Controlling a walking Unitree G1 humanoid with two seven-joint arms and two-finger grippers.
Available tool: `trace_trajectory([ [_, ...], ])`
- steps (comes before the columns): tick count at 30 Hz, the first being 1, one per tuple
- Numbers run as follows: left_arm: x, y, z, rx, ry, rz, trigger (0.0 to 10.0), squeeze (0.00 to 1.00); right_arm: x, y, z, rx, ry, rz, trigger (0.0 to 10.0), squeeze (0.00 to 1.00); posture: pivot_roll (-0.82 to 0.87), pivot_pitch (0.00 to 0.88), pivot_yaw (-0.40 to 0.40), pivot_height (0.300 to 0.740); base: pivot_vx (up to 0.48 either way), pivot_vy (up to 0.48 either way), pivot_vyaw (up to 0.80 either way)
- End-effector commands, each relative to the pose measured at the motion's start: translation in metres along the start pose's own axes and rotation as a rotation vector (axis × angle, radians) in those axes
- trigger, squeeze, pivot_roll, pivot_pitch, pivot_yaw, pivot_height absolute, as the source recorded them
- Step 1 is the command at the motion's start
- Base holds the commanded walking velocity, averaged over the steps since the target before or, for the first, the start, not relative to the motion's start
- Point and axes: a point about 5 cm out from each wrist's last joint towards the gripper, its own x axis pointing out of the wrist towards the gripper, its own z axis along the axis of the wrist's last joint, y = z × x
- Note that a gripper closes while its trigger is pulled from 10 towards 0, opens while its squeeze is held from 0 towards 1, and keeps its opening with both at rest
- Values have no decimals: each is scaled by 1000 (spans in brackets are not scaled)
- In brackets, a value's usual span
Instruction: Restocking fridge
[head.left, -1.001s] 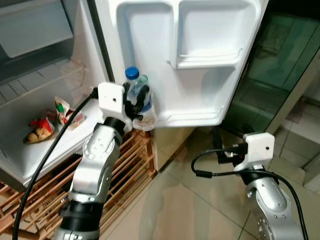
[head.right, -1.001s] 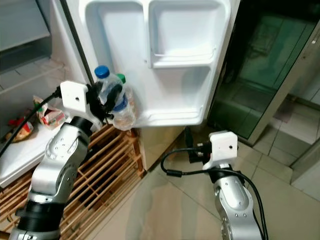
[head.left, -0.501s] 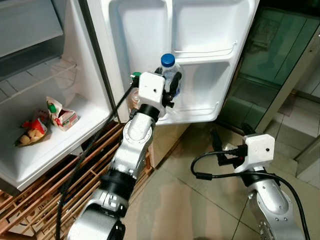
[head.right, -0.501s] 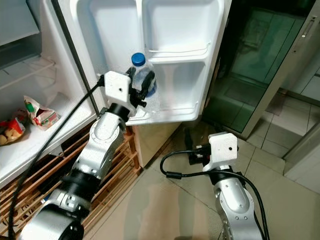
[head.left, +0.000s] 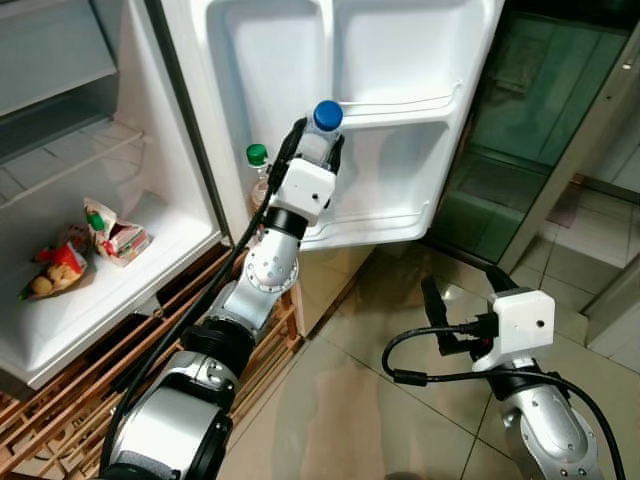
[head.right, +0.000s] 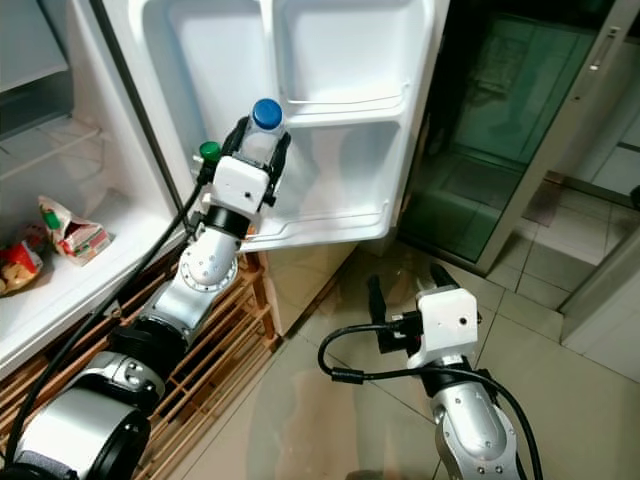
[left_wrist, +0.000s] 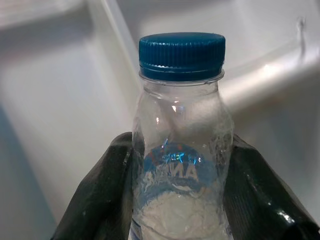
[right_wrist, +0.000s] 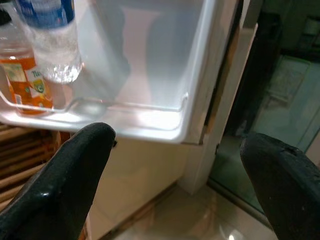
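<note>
My left gripper (head.left: 318, 145) is shut on a clear water bottle with a blue cap (head.left: 326, 117), holding it upright against the open fridge door (head.left: 400, 70), above the door's lower shelf (head.left: 380, 222). In the left wrist view the bottle (left_wrist: 181, 150) sits between both black fingers (left_wrist: 100, 200). A bottle with a green cap (head.left: 258, 160) and an orange label (right_wrist: 20, 82) stands in the lower door shelf beside it. My right gripper (head.left: 462, 296) is open low over the floor, right of the door, holding nothing.
Inside the fridge at left, a shelf (head.left: 120, 290) holds snack packets (head.left: 112, 232) and a small bowl of food (head.left: 48, 278). A wooden slatted rack (head.left: 150, 350) stands under the fridge. Tiled floor (head.left: 350, 400) lies ahead; a dark glass door (head.left: 540, 110) is at right.
The left arm has moved the blue-capped bottle across the door, its cap now level with the upper shelf rail. The camera has shifted. The right arm stays low.
</note>
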Motion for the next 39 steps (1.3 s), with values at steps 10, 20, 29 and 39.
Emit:
trace_trajectory([
  [10,-30,-16,-53,-186,458,141,10000,0,-3,2,5,-12,-1,8,10000,24,-450,9,79,740,0,0,0],
  [20,21,31,-21,-211,307,304,10000,1000,-1,0,4,-16,4,5,10000,24,-437,0,85,740,0,0,0],
  [29,24,48,-9,-209,262,114,10000,1000,7,0,3,-10,-6,12,10000,24,-400,0,76,740,0,0,0],
  [39,-12,52,0,-296,326,86,10000,1000,27,-1,0,9,-20,41,10000,27,-310,0,42,740,0,0,0],
])
